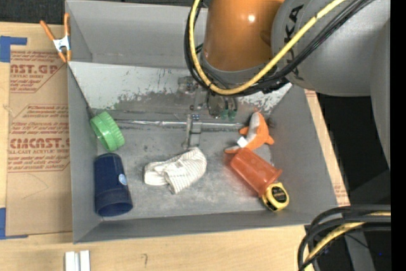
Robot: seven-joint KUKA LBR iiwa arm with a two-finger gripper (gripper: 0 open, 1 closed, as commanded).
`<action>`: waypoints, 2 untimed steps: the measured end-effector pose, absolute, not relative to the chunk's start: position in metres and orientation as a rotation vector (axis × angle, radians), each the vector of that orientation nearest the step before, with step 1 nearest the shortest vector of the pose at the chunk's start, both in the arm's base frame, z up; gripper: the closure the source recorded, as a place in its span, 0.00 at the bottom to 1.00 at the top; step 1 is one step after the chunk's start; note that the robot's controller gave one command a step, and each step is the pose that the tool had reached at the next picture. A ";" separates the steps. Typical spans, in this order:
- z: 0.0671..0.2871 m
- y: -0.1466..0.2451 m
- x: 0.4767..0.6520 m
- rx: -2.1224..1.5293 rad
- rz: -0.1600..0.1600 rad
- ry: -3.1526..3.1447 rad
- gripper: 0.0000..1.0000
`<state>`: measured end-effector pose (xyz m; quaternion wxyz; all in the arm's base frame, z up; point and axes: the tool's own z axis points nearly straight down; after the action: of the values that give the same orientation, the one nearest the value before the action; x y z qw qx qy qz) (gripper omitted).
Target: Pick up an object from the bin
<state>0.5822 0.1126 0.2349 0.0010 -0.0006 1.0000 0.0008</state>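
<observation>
My gripper (193, 134) hangs low in the middle of the bin, below the arm's orange cover. Its tip is just above the upper edge of a crumpled white cloth (176, 172) that lies on the bin floor at the centre front. To the right of the gripper lies a small orange and white toy (257, 131). Below that toy is an orange translucent bottle (253, 170), on its side.
A yellow tape measure (275, 196) sits at the front right by the bottle. A green round lid (106, 130) leans on the left wall, with a dark blue cup (111, 185) in front of it. The arm covers the bin's back right.
</observation>
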 end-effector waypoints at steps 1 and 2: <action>0.196 0.112 0.561 -0.117 0.001 3.133 0.00; 0.142 0.098 0.558 -0.274 0.002 3.124 0.00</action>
<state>0.5578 0.0983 0.1415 0.0026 -0.0875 0.9962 0.0005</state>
